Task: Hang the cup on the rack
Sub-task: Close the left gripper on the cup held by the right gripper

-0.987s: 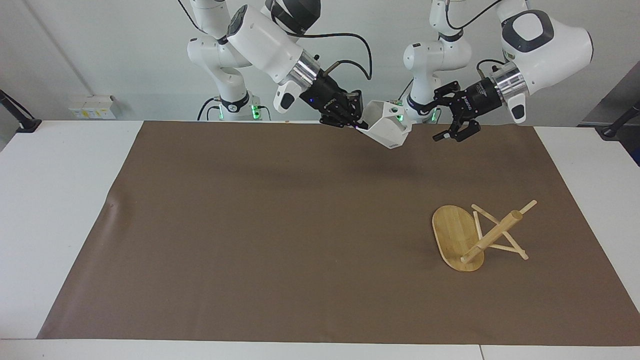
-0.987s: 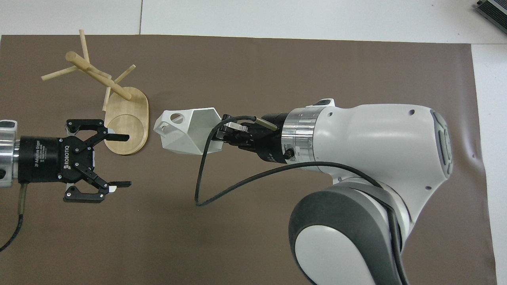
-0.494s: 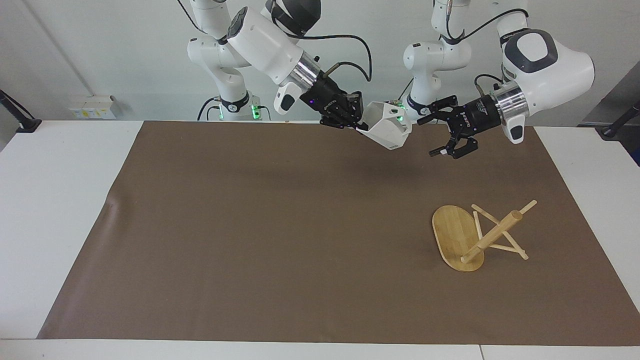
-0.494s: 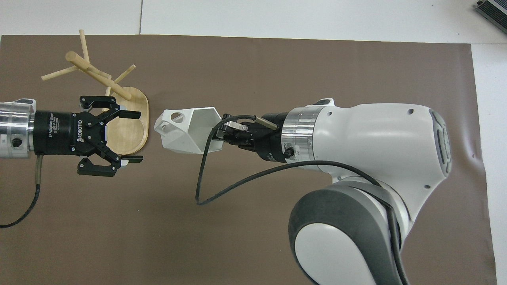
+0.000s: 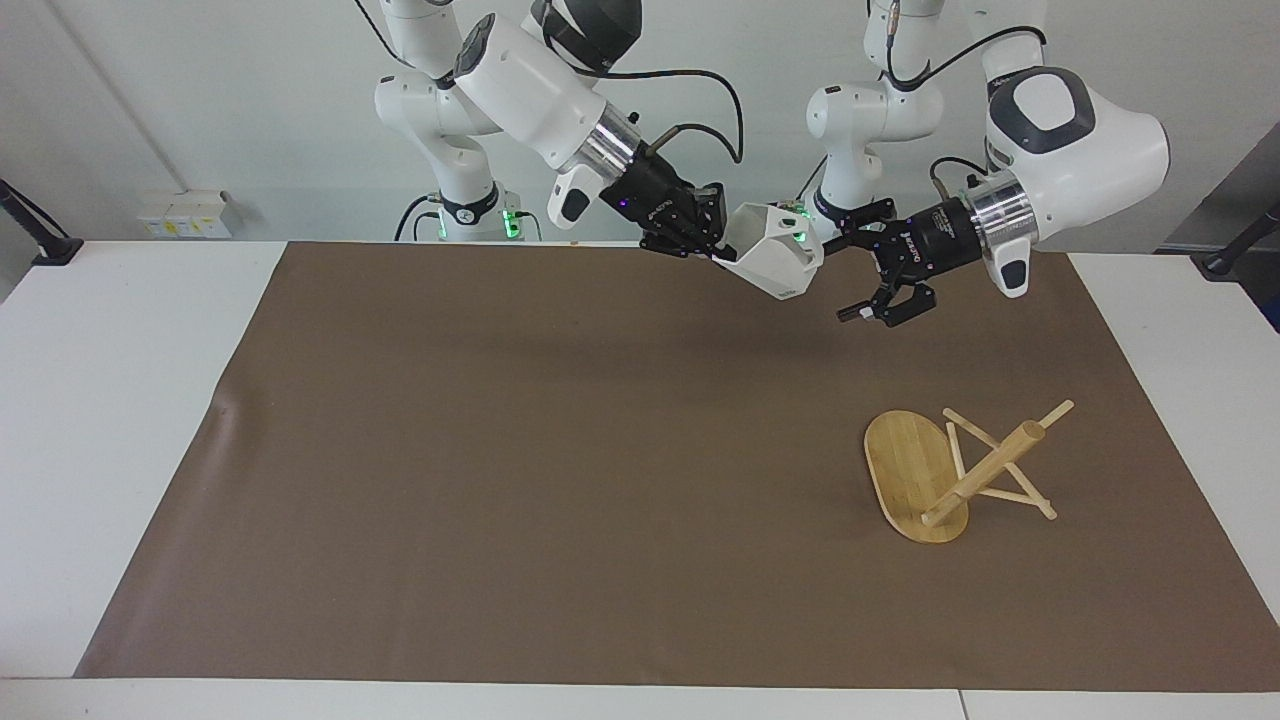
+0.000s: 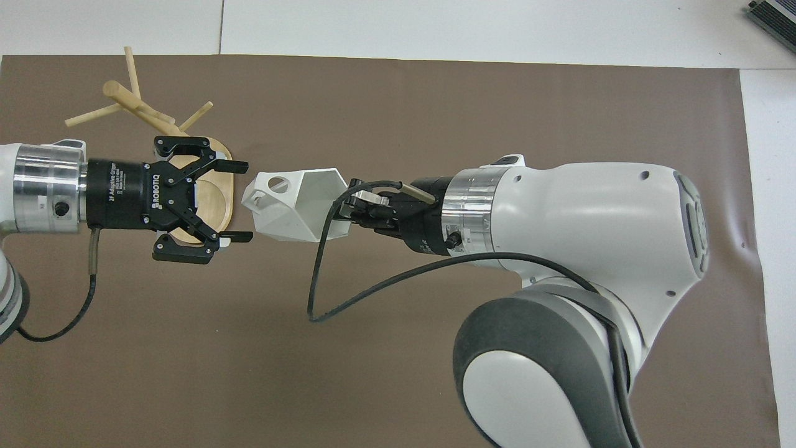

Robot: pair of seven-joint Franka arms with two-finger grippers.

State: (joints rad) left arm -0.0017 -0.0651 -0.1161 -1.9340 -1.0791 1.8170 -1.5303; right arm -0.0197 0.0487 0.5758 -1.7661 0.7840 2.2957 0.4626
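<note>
While the right pincer (image 5: 715, 243) stays clamped on the rim of the cup (image 5: 775, 262), it holds the cup tilted in the air over the brown mat (image 5: 500, 450) at the robots' edge, handle w/ its round hole pointing toward the left arm's end. Fingertips are pinched on the rim wall, one inside, one outside. In the overhead view the cup (image 6: 292, 205) lies sideways, open mouth toward the right pincer (image 6: 345, 211).

Left pincer (image 5: 845, 285) hangs level w/ the cup, jaws spread wide, nothing in them, fingertips just beside the cup's handle end but apart from it. From overhead the left pincer (image 6: 239, 200) has one finger either side of the handle's line, no contact seen.

Vs. a sec ago: left pincer has come in sideways toward the cup and closed most of the gap; its spread is unchanged. Right pincer and cup barely moved. Rack same spot.

The rack (image 5: 945, 475) stands on the mat toward the left arm's end of the worktop (image 5: 130, 400), farther from the robots than both pincers; oval base flat, post upright, pegs clear of the mat. Mat bare from the rack toward the right arm's end, so there is wide room there. White worktop margin shows past the mat at both ends.
</note>
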